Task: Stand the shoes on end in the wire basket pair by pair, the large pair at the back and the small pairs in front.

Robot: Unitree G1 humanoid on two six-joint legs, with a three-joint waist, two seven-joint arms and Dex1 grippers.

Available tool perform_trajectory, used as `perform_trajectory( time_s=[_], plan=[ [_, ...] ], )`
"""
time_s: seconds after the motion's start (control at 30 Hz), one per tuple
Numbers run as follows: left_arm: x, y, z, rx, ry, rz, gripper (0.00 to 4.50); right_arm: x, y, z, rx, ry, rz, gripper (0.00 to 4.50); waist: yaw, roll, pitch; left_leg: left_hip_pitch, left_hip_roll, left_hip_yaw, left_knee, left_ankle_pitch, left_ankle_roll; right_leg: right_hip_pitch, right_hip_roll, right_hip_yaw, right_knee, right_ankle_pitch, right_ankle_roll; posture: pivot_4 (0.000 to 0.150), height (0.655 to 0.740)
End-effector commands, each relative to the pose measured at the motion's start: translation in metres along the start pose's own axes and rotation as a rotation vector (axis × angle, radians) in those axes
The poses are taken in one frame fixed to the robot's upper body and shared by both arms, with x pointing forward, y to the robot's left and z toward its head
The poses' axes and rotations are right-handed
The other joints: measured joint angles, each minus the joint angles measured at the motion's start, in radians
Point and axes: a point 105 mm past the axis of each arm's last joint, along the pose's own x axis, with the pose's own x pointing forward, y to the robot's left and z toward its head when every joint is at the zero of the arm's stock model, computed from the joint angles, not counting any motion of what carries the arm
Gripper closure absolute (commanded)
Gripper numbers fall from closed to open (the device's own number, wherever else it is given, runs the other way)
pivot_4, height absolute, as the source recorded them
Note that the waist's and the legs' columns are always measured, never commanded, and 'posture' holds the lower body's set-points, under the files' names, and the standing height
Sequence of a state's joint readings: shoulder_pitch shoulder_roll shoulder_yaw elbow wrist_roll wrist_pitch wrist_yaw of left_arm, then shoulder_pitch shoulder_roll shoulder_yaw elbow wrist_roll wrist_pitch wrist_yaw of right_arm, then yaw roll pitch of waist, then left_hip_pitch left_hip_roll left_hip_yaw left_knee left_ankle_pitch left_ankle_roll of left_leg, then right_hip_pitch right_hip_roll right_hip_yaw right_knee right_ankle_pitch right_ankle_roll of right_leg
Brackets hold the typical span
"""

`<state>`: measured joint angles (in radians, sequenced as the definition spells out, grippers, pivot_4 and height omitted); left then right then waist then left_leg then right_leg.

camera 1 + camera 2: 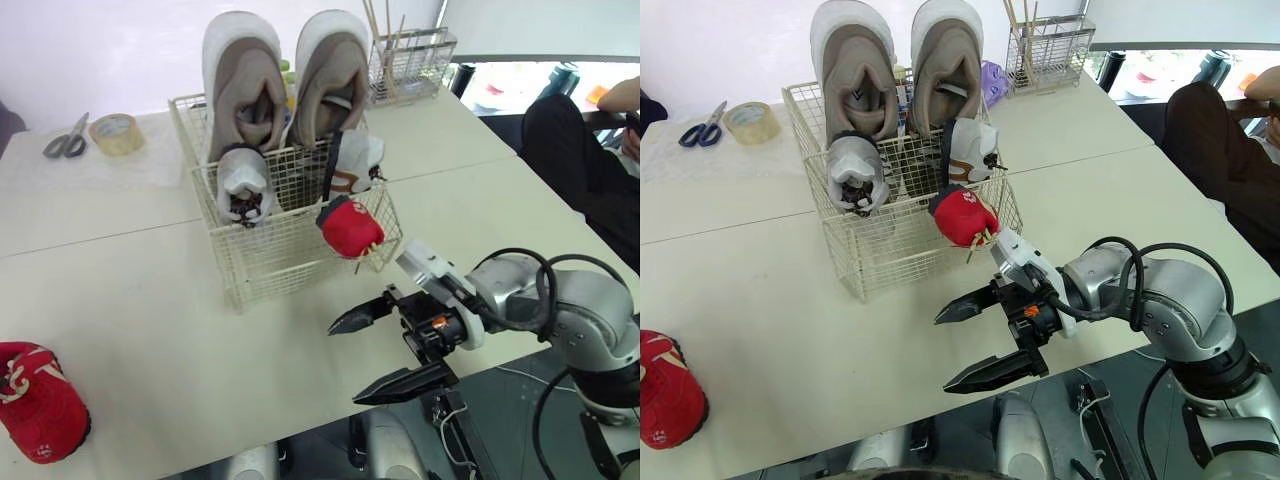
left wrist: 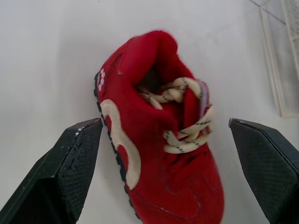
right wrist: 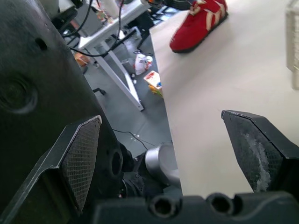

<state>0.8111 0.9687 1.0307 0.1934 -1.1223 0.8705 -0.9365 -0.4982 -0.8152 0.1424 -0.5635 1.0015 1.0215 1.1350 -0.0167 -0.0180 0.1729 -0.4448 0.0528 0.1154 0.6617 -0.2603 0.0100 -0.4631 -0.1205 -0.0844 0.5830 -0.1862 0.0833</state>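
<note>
**Both pincers open: one red shoe in the basket, its mate under the left pincer**

The right gripper (image 1: 344, 364) hangs over the near edge of the table (image 1: 150, 300), its two black fingers spread wide and holding nothing, tips pointing toward the robot's left. It is in front of the wire basket (image 1: 290, 255) and apart from it. Beyond the gripper, the red shoe in the basket (image 1: 350, 227) stands on end in the front right corner, its upper part showing above the rim, clear of the fingers.

The left gripper (image 2: 163, 140) is likewise released. In the left wrist view its fingers stand well apart on either side of the loose red shoe (image 2: 159, 140) without touching it. That shoe lies on the table with its cream laces and opening facing the camera. In the head views it is at the table's near left corner, well apart from the basket.

Inside the basket, the large pair (image 1: 243, 90), beige and grey, stands upright along the back, rising high over the rim. The small white pair (image 1: 243, 180) stands in front of it.

Farther back on the table are scissors (image 1: 66, 140) beside a roll of tape (image 1: 116, 133), and a wire holder with sticks (image 1: 410, 62) behind the basket. A person (image 1: 580, 150) sits off the table's right end.
</note>
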Motion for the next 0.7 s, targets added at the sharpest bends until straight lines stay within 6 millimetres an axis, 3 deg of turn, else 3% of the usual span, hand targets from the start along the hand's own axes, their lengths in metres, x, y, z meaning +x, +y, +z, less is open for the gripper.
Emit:
perform_trajectory(
  time_s=[0.03, 0.4, 0.63, 0.7],
  plan=[
    [-0.003, 0.006, -0.005, -0.024, 0.011, -0.003, 0.00, -0.003, 0.006, 0.004, -0.045, 0.003, -0.007, 0.02, 0.001, 0.000, 0.000, 0.000, 0.000, 0.000, 0.000, 0.000, 0.000, 0.000, 0.000, 0.000, 0.000, 0.000, 0.000, 0.150, 0.7400],
    [0.021, 0.014, -0.034, -0.104, 0.056, -0.051, 0.00, -0.020, 0.018, -0.001, -0.077, 0.068, -0.005, 0.02, 0.006, 0.000, -0.001, 0.000, 0.000, 0.002, 0.000, 0.000, 0.000, -0.001, -0.003, -0.002, 0.000, 0.001, -0.001, 0.150, 0.7400],
    [0.046, 0.017, -0.042, -0.131, 0.073, -0.087, 0.00, -0.025, 0.015, -0.003, -0.091, 0.093, -0.020, 0.02, 0.023, 0.013, -0.008, 0.002, 0.000, 0.003, 0.000, 0.000, 0.000, -0.001, -0.004, -0.003, 0.001, 0.001, -0.001, 0.150, 0.7400],
    [0.050, 0.014, -0.044, -0.137, 0.071, -0.101, 0.51, -0.025, 0.015, -0.004, -0.094, 0.098, -0.024, 0.00, 0.031, 0.016, -0.009, 0.002, 0.000, 0.004, 0.000, 0.000, 0.000, -0.001, -0.005, -0.003, 0.002, 0.001, -0.001, 0.150, 0.7400]
  ],
)
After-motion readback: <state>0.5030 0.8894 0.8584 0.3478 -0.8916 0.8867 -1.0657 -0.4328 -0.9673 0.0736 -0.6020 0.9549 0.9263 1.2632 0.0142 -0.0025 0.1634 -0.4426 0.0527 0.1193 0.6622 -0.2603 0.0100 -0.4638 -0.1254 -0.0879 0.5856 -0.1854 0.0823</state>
